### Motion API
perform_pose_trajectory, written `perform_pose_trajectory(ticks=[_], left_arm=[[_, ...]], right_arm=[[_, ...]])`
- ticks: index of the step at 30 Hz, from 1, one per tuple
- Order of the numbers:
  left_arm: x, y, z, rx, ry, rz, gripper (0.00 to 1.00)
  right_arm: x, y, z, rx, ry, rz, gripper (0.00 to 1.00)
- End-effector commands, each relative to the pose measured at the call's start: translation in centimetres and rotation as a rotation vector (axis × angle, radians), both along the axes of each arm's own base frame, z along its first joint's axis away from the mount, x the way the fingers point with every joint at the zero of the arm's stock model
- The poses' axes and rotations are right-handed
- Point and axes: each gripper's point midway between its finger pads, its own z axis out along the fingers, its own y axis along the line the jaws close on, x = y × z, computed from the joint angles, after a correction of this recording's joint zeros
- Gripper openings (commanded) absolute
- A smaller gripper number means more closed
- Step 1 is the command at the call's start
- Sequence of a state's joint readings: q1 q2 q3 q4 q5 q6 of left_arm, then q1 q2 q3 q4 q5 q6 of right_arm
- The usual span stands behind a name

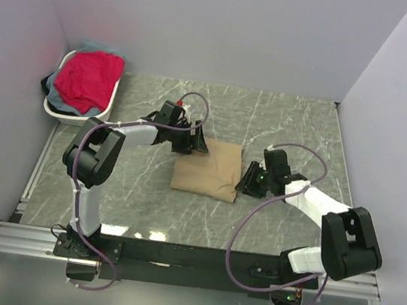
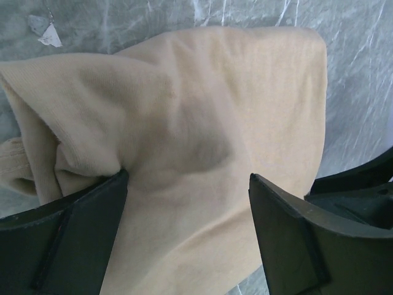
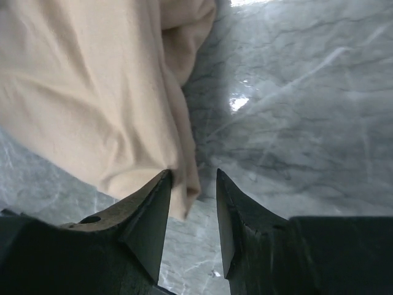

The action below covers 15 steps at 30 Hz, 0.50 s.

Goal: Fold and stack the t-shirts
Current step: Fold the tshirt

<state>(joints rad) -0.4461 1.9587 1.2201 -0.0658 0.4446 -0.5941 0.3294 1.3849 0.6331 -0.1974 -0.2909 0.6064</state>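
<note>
Marble table (image 1: 291,119), centre: folded tan t-shirt (image 1: 207,170); other shirts (red-pink one (image 1: 88,79) uppermost) lie in the basket (image 1: 52,110). Left gripper (image 2: 187,178) spread wide astride the cloth, holding nothing; right gripper (image 3: 193,175) half closed, hem in its gap, unpinched. Risk: a shallow bite slips, or dragging fingers undo the fold.

Both arms angled inward and low, left claw (image 2: 187,181) spread wide, right claw (image 3: 193,175) jaws nearly together
</note>
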Motion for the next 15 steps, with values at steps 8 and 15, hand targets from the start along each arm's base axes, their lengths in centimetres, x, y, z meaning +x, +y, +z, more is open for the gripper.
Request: perform_pose_trajectory(ticks=[8,15], left_arm=[[0.9,2.0,3.3,0.048,-0.088,0.034,0.88],[1.0,3.7,9.9,0.067,-0.216,0.103,0.92]], right_arm=[[2.8,-1.8,7.3,-0.029,-0.280,-0.071,0.73],[5.3,-1.9,8.7,0.048,-0.286,-0.065,0.81]])
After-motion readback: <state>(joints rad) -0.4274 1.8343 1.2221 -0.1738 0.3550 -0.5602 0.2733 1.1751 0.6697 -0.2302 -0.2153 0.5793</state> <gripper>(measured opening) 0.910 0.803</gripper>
